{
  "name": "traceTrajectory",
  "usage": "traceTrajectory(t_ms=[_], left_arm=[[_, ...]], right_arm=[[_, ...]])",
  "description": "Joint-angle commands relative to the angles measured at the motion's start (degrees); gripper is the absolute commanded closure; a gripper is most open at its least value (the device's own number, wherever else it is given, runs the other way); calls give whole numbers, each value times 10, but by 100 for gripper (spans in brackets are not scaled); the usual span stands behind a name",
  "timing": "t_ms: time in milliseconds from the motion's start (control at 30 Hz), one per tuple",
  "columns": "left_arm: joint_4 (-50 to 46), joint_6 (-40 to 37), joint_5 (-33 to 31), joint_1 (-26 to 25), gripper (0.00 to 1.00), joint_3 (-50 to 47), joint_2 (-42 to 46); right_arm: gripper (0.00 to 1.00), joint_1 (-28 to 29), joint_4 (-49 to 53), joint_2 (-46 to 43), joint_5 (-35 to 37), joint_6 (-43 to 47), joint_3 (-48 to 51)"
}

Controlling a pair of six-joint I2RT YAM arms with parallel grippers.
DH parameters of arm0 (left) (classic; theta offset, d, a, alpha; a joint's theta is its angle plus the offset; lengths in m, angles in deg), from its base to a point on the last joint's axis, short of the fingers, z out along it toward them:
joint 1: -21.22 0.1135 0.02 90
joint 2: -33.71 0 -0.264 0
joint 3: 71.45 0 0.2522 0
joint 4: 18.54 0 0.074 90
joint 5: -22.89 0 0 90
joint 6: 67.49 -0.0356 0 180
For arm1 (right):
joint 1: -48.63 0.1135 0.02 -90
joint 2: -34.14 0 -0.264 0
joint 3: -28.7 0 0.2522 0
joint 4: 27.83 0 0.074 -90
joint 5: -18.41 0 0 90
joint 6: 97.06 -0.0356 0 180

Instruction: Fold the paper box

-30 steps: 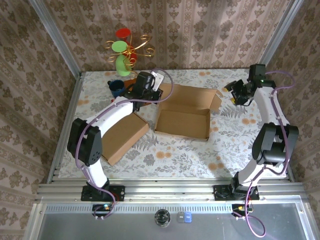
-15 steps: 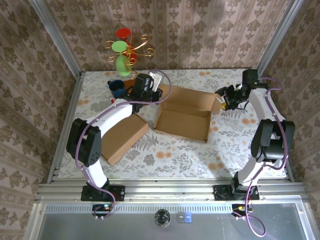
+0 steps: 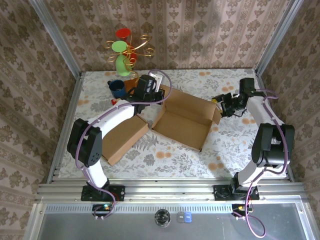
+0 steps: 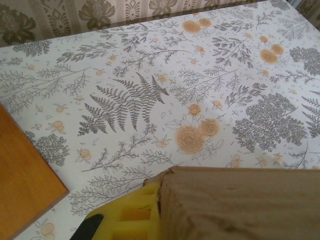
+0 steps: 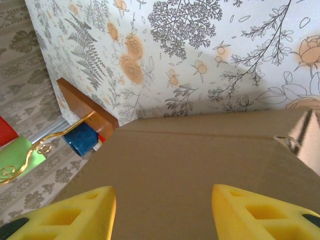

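Brown paper box (image 3: pixel 181 122) open, lid up, sitting askew.

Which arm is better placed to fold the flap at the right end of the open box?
Right, probably: the right gripper stands open at that flap, while the left gripper is shut on the box at its far-left corner.

The table (image 3: pixel 230 145) is viewed from high above and behind the arm bases, facing down and forward, with the paper box (image 3: pixel 184 119) near mid-frame. From the left wrist, the box's edge is seen at very close range, with patterned cloth beyond it. From the right wrist, a box panel is seen close up, the blue cup (image 5: pixel 82 139) beyond. The box is shared by all three views.
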Motion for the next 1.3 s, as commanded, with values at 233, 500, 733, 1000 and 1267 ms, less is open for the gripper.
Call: traceTrajectory(t_ms=[233, 500, 733, 1000, 1267], left_arm=[[7, 57, -51, -4, 100, 1, 26], [8, 51, -42, 0, 100, 10, 17], [10, 59, -31, -2, 100, 15, 11], [13, 76, -31, -5, 100, 13, 11], [24, 100, -30, -13, 100, 5, 13]], right_arm=[[46, -19, 69, -59, 36, 16, 1], [45, -21, 58, -91, 30, -14, 36], [45, -16, -14, -94, 9, -79, 71], [43, 13, -89, -110, -9, -190, 111], [44, 32, -141, -122, 19, -265, 129]])
